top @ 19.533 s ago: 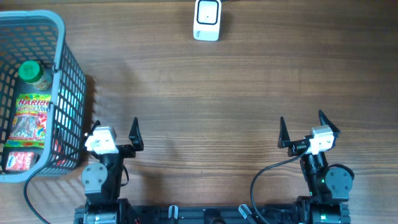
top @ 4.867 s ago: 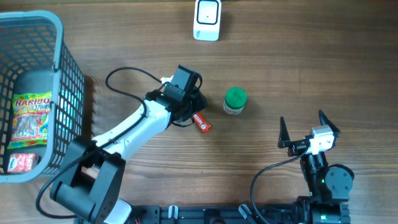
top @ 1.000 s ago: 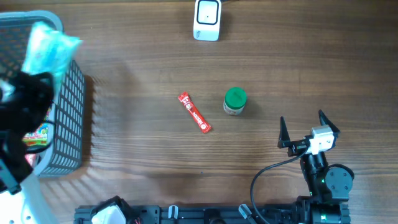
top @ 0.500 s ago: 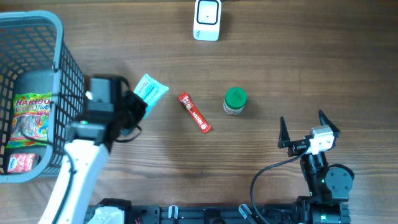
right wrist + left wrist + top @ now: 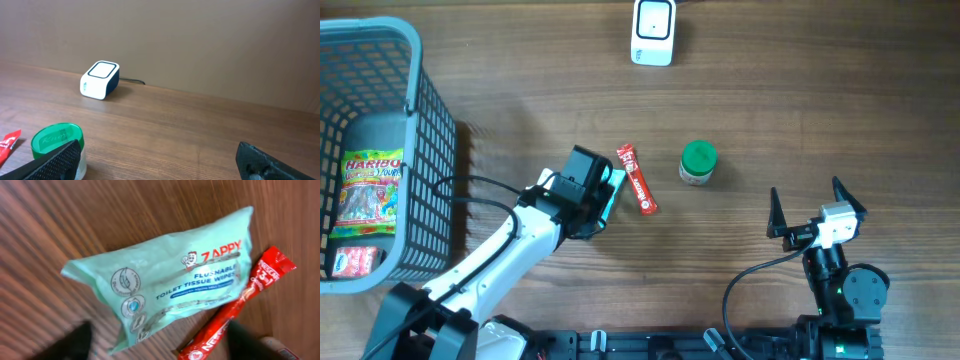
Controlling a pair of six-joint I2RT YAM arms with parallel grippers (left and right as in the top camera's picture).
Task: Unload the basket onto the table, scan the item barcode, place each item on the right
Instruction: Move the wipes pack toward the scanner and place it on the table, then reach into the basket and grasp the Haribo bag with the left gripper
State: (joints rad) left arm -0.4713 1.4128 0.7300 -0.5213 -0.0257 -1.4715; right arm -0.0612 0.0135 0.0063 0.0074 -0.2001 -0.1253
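Wipes (image 5: 165, 282), out of the basket (image 5: 420, 60) a moment ago, now lie on the table against the red sachet (image 5: 637, 180), well short of the scanner (image 5: 653, 32). Left gripper (image 5: 592, 192) has just spread above them; right gripper (image 5: 812, 208) waits spread. Scanning is not yet done.

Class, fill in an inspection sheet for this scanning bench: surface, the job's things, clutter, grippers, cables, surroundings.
Surface: wooden table, no spills seen.
Job's things: scanner at the far edge; wipes pack lying flat against a red sachet; green-lidded jar upright beside them.
Clutter: basket holding a Haribo bag and a red packet.
Grippers: left gripper open over the wipes pack; right gripper open, empty.
Cables: black cable loops along the left arm; scanner lead runs behind the scanner.
Surroundings: plain wall.
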